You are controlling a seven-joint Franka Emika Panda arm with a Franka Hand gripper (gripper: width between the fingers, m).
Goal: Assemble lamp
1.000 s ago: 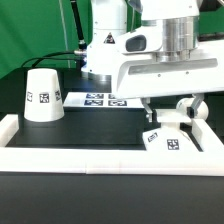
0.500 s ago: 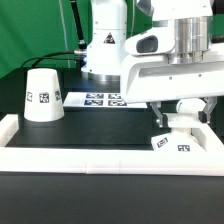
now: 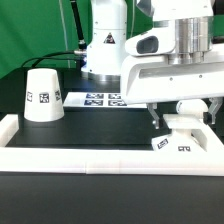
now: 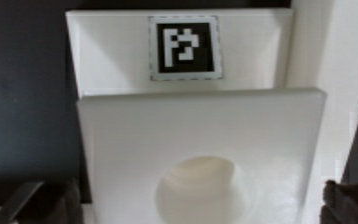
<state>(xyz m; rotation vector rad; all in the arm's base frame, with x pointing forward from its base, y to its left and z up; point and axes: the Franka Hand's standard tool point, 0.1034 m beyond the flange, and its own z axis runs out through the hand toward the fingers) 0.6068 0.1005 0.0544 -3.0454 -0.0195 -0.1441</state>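
The flat square lamp base (image 3: pixel 172 144) lies at the exterior view's right, close to the front rail, with tags on its edge. The round bulb (image 3: pixel 186 107) lies on the table behind it. My gripper (image 3: pixel 182 116) is open and hangs over the base, one finger on each side of its top plate and touching nothing. In the wrist view the base (image 4: pixel 123 60) shows a tag, its top plate sits between my dark fingertips (image 4: pixel 23 200), and the gripper (image 4: pixel 185 202) is open. The cone shade (image 3: pixel 42 95) stands upright at the exterior view's left.
The marker board (image 3: pixel 104 100) lies at the back in front of the arm's white pedestal (image 3: pixel 100 45). A white raised border rail (image 3: pixel 90 154) runs along the front and up both sides of the black table.
My gripper has shifted toward the exterior view's right since one second ago. The base sits slightly further right too. Little differs over the last half second.
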